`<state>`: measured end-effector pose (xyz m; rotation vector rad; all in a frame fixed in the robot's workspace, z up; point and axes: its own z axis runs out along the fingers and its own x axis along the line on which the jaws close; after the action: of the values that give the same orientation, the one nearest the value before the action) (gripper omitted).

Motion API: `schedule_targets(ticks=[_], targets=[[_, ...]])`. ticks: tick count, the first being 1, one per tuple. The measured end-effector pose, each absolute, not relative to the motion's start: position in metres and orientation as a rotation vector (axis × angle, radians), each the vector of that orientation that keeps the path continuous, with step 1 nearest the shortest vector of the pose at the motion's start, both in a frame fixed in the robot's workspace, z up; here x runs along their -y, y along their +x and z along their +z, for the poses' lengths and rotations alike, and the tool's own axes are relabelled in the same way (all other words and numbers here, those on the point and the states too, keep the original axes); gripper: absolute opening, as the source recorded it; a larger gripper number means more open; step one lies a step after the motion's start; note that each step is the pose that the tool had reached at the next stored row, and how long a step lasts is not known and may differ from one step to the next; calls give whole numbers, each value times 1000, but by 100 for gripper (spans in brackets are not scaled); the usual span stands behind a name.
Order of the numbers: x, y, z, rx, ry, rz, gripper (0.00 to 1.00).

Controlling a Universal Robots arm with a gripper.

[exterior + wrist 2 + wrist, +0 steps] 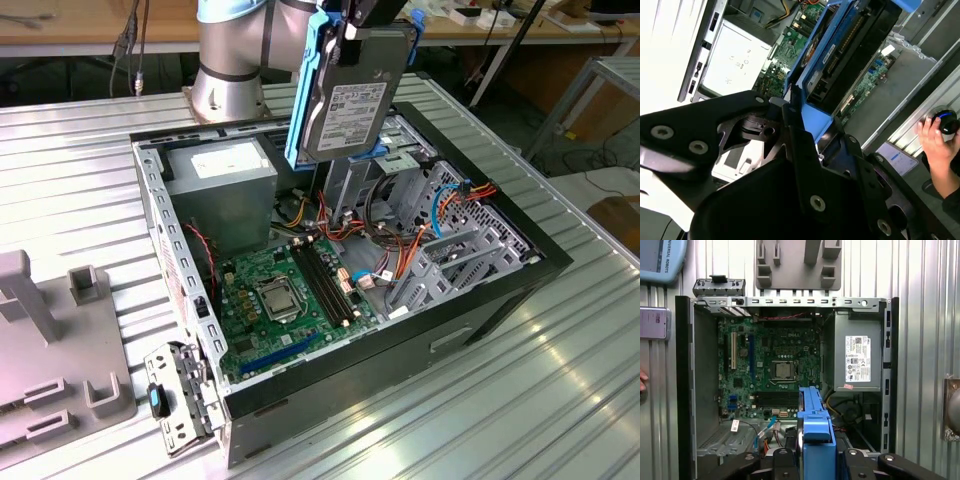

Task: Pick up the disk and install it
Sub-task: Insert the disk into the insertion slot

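The gripper (358,28) is clamped shut on the disk's (352,100) top edge. The disk hangs on edge just beneath it, in the air above the open case (350,365), near the cage (450,250).

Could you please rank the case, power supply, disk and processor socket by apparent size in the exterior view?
1. Case
2. Power supply and disk: alike; the raised disk may sit nearer
3. Processor socket
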<state>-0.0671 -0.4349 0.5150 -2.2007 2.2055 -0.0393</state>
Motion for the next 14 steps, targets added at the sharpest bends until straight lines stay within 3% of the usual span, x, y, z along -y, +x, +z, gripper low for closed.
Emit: schedule_targets(ticks=[6, 8, 14], targets=[[435, -67, 515, -2206, -2201, -39, 37], [458, -67, 514, -2206, -2201, -40, 37], [459, -66, 514, -2207, -2203, -43, 37]])
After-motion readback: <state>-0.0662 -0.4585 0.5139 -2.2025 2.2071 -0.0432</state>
